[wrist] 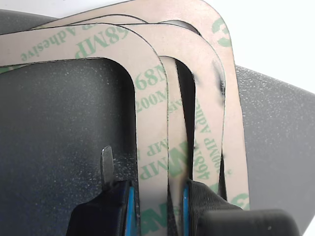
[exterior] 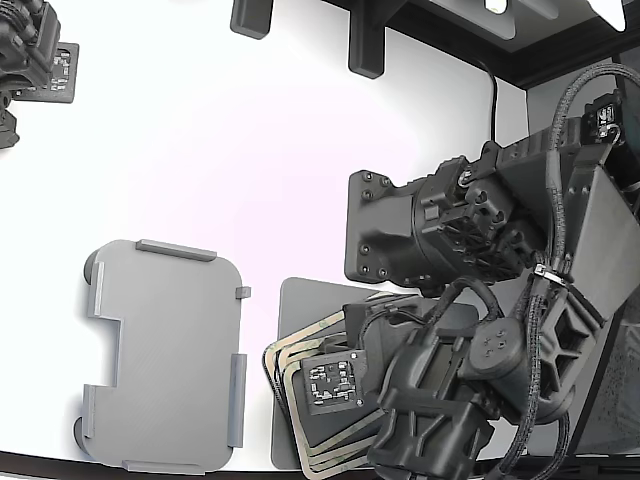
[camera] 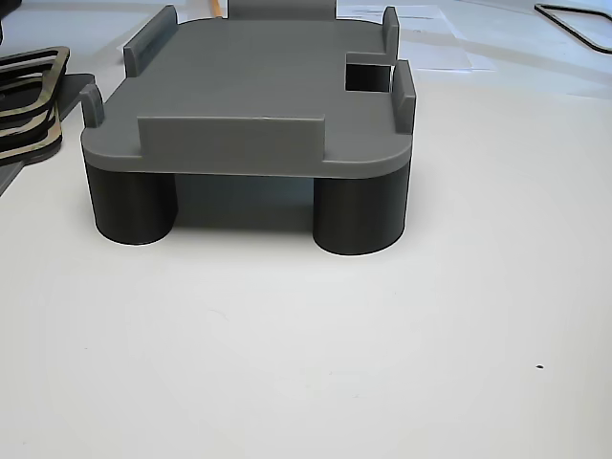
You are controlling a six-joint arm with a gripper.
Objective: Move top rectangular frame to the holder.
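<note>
Several tan rectangular frames with green print lie fanned in a stack [exterior: 292,392] on a dark grey mat [exterior: 305,300]. The top rectangular frame [wrist: 151,123] lies flat on the stack. My gripper [wrist: 157,199] is low over the stack, one blue-padded finger [wrist: 129,209] inside the frame's hollow and the other outside its side bar, jaws apart. In the exterior view the gripper [exterior: 345,395] covers the stack's right part. The light grey holder [exterior: 165,355] with raised tabs and a stepped notch sits bare to the exterior view's left of the stack. It stands on dark round legs [camera: 268,96].
The arm's bulky black body [exterior: 470,250] fills the exterior view's right side. A second arm [exterior: 30,50] sits at the far upper left. Dark fixtures [exterior: 365,45] stand along the table's far edge. The frame stack's edge shows beside the holder [camera: 29,96].
</note>
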